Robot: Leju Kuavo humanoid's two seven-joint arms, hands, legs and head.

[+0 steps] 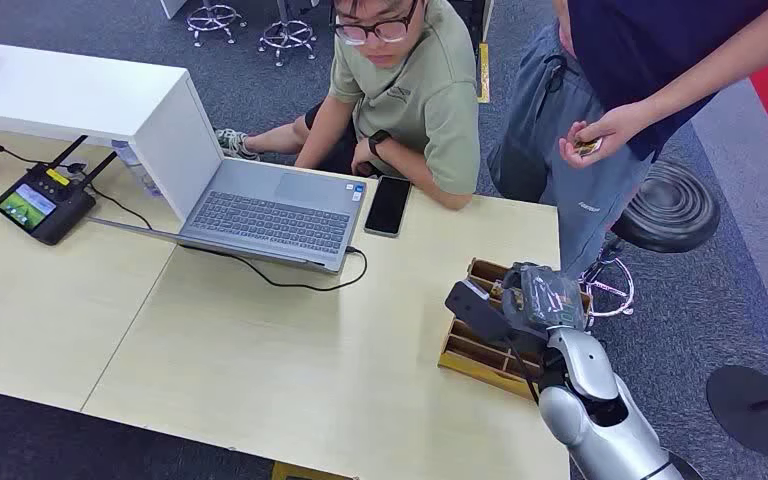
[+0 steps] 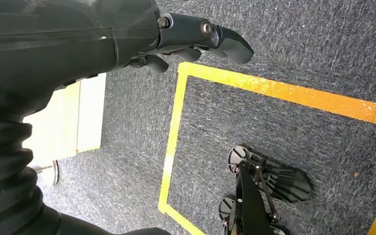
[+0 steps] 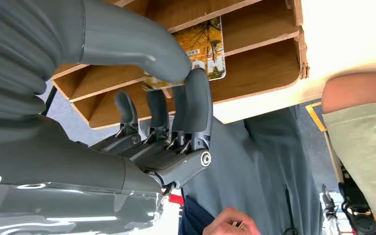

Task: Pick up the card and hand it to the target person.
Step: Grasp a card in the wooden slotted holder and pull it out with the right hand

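**Clearances and obstructions around the card rack**

The right hand (image 1: pixel 520 300) worked at the wooden rack (image 1: pixel 470 350) on the counter (image 1: pixel 290 370), near its right edge. Thumb and fingers (image 3: pixel 198 105) closed on the card (image 3: pixel 208 46) between the rack's dividers, which bounded the slot on both sides. Beyond the rack, a standing person's hand (image 1: pixel 592 135) and a stool (image 1: pixel 670 205) occupied the right side. A seated person (image 1: pixel 410 90), phone (image 1: pixel 388 205) and laptop (image 1: pixel 270 205) blocked the far edge. The broad near counter surface lay open.

R hand (image 3: pixel 176 112) thumb+finger pinching card (image 3: pixel 206 49) in wooden rack (image 3: pixel 264 63).
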